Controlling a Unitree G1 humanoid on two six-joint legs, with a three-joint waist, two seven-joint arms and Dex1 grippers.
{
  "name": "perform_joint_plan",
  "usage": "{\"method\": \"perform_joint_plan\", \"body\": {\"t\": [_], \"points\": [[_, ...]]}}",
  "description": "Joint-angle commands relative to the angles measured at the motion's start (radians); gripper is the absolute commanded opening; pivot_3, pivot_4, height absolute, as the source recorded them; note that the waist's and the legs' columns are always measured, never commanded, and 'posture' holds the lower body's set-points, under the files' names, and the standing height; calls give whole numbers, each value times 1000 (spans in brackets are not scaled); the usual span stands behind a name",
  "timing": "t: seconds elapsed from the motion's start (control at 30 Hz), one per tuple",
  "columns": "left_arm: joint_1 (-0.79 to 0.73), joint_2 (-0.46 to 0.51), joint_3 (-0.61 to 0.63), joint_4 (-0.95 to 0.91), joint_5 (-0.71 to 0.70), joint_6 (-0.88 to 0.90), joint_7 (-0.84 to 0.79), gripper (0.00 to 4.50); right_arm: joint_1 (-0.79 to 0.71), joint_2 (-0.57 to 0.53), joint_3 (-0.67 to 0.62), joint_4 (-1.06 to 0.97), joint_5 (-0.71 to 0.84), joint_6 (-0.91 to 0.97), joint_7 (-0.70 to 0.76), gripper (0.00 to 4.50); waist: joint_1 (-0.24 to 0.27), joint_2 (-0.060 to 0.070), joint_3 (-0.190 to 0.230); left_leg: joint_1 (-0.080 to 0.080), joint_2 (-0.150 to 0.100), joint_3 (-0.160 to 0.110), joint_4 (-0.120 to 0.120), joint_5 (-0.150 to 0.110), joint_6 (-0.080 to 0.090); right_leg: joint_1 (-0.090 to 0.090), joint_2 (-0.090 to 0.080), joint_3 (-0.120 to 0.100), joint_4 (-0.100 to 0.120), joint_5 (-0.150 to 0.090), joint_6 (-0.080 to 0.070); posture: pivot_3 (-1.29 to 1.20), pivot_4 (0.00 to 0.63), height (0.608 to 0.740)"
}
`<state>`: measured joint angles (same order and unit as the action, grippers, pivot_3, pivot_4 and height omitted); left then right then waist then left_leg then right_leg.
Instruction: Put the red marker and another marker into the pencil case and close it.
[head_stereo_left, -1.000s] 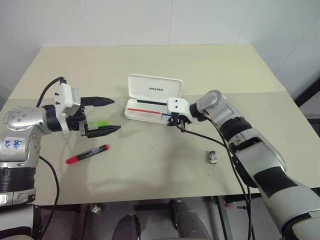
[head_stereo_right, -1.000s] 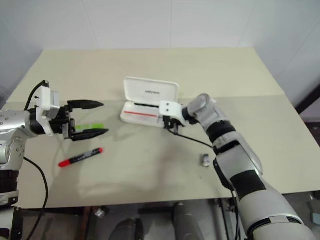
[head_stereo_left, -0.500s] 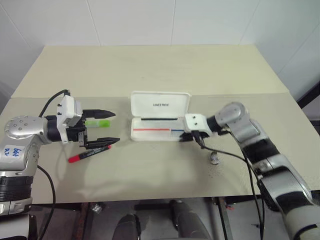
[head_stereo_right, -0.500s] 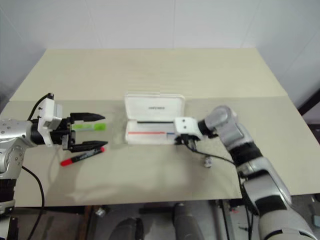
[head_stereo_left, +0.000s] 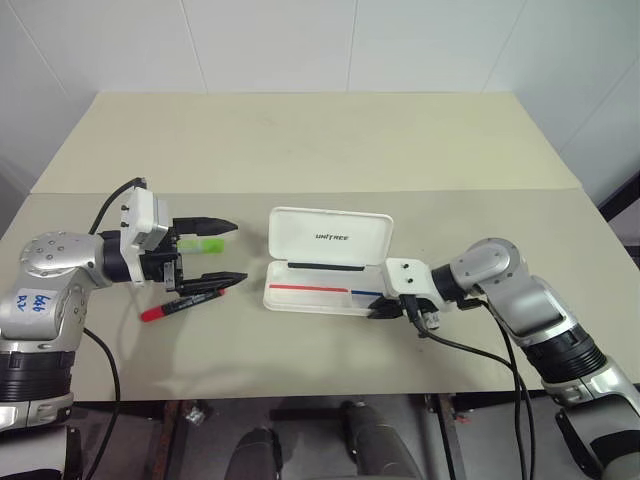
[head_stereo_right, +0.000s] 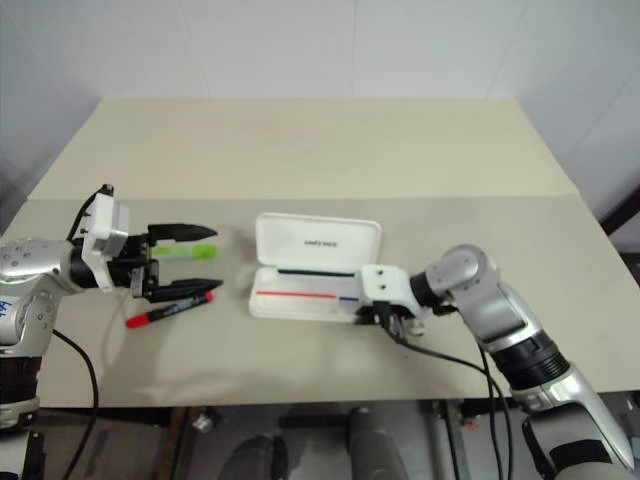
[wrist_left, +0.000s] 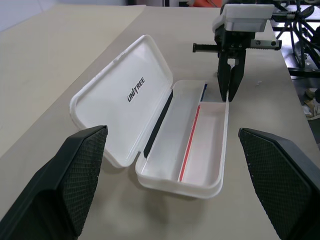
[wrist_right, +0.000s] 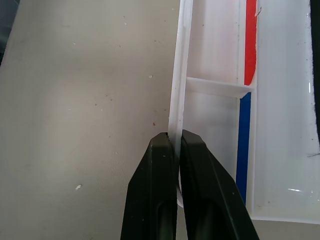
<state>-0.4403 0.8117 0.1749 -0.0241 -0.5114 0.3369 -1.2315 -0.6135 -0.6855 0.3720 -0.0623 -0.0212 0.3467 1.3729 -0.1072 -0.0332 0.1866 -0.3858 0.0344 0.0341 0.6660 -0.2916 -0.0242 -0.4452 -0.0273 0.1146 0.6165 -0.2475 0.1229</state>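
The white pencil case (head_stereo_left: 330, 238) lies open at the table's middle, lid raised, red and blue stripes showing inside. My right gripper (head_stereo_left: 378, 310) is shut on the case's front wall (wrist_right: 180, 75) at its right end, the thin rim pinched between both fingers. The red marker (head_stereo_left: 165, 310), black with a red cap, lies left of the case. The light-green highlighter (head_stereo_left: 207, 243) lies just behind it. My left gripper (head_stereo_left: 238, 251) stands open a little above these two pens, pointing at the case, one finger over each pen.
A small grey object (head_stereo_left: 431, 319) lies by my right gripper, with a black cable trailing over it. The beige table (head_stereo_left: 330, 140) has wide bare room behind the case, and its front edge runs close below the case.
My right gripper has pulled the open pencil case toward the table's front edge, from behind the pens' line to level with them. The left gripper has stayed open over the pens.
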Motion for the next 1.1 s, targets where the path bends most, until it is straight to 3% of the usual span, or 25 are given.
{"method": "perform_joint_plan", "body": {"t": [0.03,0.27,0.67,0.83,1.03,1.1], "points": [[-17,-3,1,-22,-15,-1,8,4500,-33,12,17,41,-29,-80,-33,852,-1,0,0,0,0,0,0,0,0,0,0,0,0,0,0,0,150,740],[-4,-1,7,-36,-17,2,9,4500,-57,19,17,77,-18,-169,-25,3343,0,0,0,0,0,0,0,0,0,0,0,0,0,0,0,0,150,740],[11,33,35,-32,-11,-8,5,4500,-69,-6,-43,3,116,-167,41,3343,0,-1,0,0,0,0,0,0,0,0,0,0,0,0,0,0,150,740],[91,116,49,-40,36,-35,-22,4500,-84,28,-155,23,234,-154,-6,4466,-3,-1,1,0,1,0,-1,0,0,0,0,0,0,0,0,0,150,740],[198,242,45,-8,136,-79,-27,4500,-73,49,-298,-53,429,-71,-40,4466,-1,-4,2,0,1,0,-2,0,0,0,0,-1,-1,-1,-2,0,150,740],[209,287,-6,23,245,-115,11,4500,-58,19,-318,-96,467,-16,-38,4466,2,-4,3,0,1,0,-2,0,0,0,-1,-1,-1,-1,-2,0,150,740]]}}
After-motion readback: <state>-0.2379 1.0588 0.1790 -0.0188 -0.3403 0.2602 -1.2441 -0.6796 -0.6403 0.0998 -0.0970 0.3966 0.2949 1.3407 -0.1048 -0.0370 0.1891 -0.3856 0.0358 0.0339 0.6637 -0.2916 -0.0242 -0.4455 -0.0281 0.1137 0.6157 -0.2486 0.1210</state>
